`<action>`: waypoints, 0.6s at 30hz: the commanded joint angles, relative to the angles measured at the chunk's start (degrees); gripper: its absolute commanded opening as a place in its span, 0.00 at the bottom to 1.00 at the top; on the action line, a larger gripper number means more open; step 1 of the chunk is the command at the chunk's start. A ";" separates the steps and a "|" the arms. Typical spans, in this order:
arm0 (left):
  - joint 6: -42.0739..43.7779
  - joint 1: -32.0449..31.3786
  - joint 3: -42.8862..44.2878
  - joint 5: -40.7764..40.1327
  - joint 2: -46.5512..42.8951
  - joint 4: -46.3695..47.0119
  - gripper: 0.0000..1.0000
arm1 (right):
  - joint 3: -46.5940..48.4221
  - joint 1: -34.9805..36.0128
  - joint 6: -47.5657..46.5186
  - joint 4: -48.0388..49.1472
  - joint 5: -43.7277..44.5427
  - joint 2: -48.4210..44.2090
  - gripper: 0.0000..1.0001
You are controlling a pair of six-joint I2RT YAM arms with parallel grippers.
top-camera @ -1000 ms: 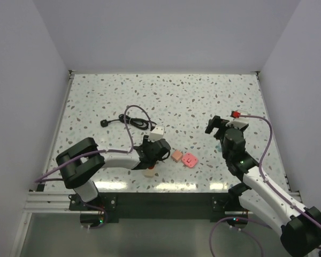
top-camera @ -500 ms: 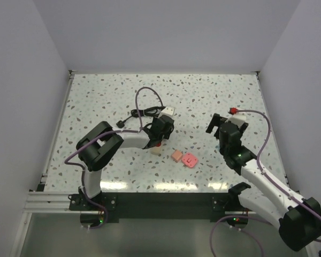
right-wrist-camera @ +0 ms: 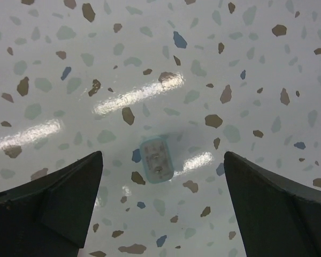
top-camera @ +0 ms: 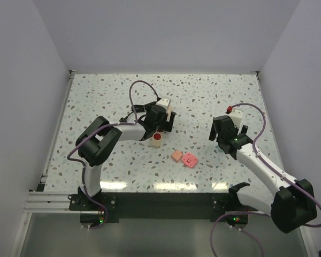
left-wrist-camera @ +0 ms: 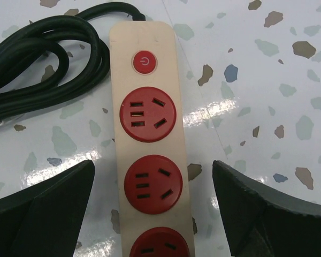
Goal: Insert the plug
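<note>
A beige power strip (left-wrist-camera: pixel 144 35) with red round sockets and a red switch lies flat on the speckled table, and its near end shows in the top view as the power strip (top-camera: pixel 156 140). My left gripper (left-wrist-camera: pixel 152 209) is open just above it, with one finger on each side and neither touching. My left gripper (top-camera: pixel 161 126) covers most of the strip from above. The plug (right-wrist-camera: pixel 155 159), a small pale blue-white block, lies on the table. My right gripper (right-wrist-camera: pixel 163 171) hangs open over it, fingers wide apart. In the top view my right gripper (top-camera: pixel 227 136) hides the plug.
The strip's black cable (left-wrist-camera: pixel 43 59) is coiled to its left, and the same cable (top-camera: pixel 136 115) lies behind the left gripper. Two small pink squares (top-camera: pixel 176 156) (top-camera: pixel 190 159) lie near the front centre. White walls close in the table on three sides.
My left gripper carried the power strip away from the front edge, laid it down and opened, letting it go. My right gripper shifted slightly right and stayed open.
</note>
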 commanded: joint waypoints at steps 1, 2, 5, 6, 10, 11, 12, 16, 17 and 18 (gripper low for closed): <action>0.27 -0.03 -2.39 3.68 -5.35 5.44 0.97 | 0.73 -3.44 -0.45 -4.00 -6.18 3.23 0.99; 0.27 -0.03 -3.01 3.94 -6.15 5.62 0.99 | 0.73 -3.53 -0.62 -3.47 -8.45 3.93 0.98; 0.45 -0.03 -5.47 4.65 -9.48 6.68 1.00 | 1.51 -3.79 -1.77 -2.24 -11.98 7.01 0.96; 0.71 -0.03 -6.69 4.74 -11.49 6.85 1.00 | 1.78 -3.80 -2.38 -1.98 -12.68 8.06 0.95; 1.50 -0.03 -10.39 4.56 -17.04 8.43 1.00 | 3.88 -4.23 -4.14 -1.53 -16.55 14.11 0.90; 1.85 -0.03 -11.27 4.56 -19.23 8.78 1.00 | 4.24 -4.23 -4.14 -1.71 -16.73 14.83 0.88; 1.94 -0.03 -12.75 4.65 -20.29 8.96 1.00 | 4.50 -4.32 -4.14 -1.89 -17.34 15.36 0.86; 2.47 -0.03 -14.88 5.09 -24.34 9.14 1.00 | 4.59 -4.67 -4.76 -1.63 -18.40 16.16 0.77; 2.56 -0.03 -15.23 5.52 -25.56 9.14 1.00 | 4.59 -4.76 -4.84 -1.62 -18.58 16.16 0.75; 2.65 -0.03 -15.93 5.96 -26.19 9.31 1.00 | 4.59 -4.85 -4.84 -1.54 -18.67 16.33 0.73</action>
